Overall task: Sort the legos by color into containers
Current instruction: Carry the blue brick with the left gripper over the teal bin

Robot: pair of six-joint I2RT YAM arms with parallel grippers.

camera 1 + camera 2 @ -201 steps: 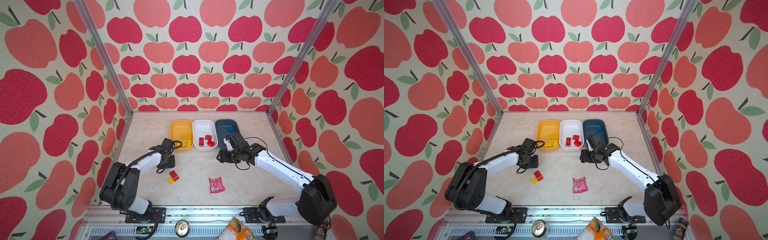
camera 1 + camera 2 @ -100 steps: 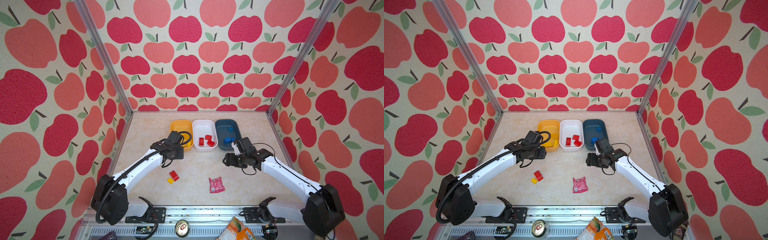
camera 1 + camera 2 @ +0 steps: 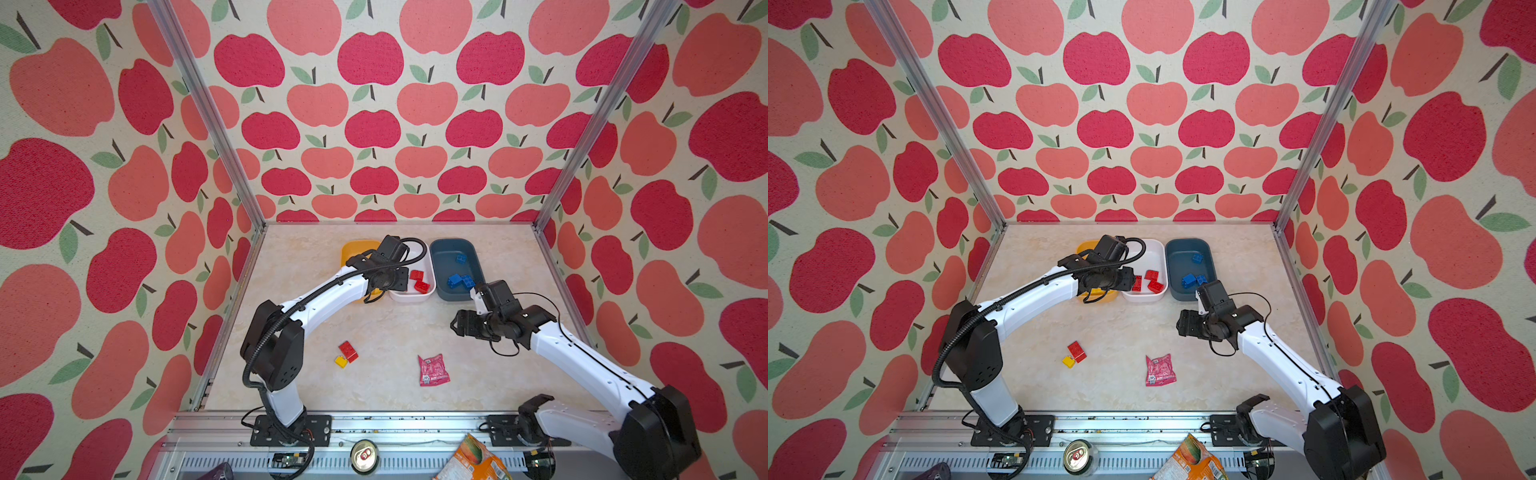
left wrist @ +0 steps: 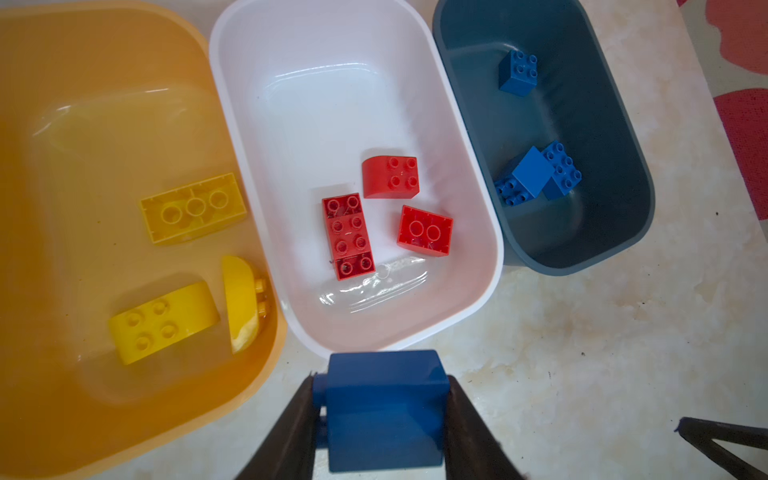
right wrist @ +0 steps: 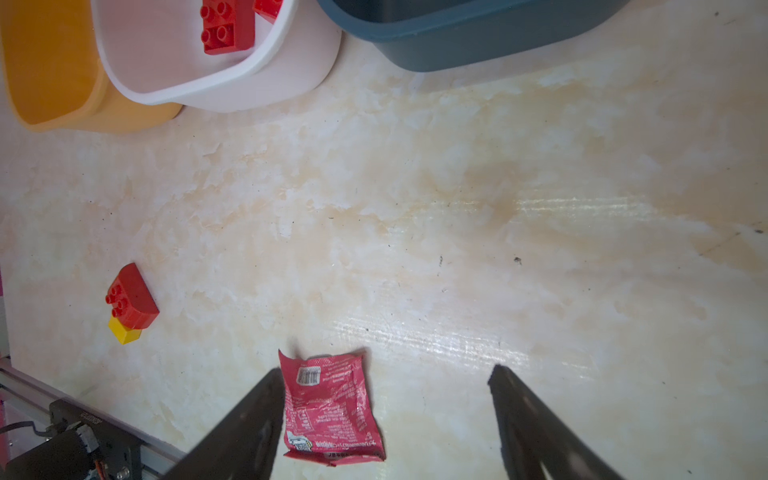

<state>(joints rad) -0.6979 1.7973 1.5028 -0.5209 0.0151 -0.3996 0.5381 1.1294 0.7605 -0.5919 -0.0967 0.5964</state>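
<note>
Tabletop (image 3: pixel 395 324): left gripper (image 4: pixel 382 382) clamped on blue brick (image 4: pixel 382 419), right gripper (image 5: pixel 386 372) apart. Avoid early release over white bin (image 4: pixel 457 291) at 12 o'clock; carry to blue-grey bin (image 3: pixel 446 253) at 1 o'clock.

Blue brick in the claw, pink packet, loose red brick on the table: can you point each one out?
blue brick (image 4: pixel 384 411): left wrist view, its smooth front face.
pink packet (image 3: pixel 433 370): in a top view, middle of the wrapper.
loose red brick (image 5: pixel 135 295): right wrist view, its smooth curved side.
</note>
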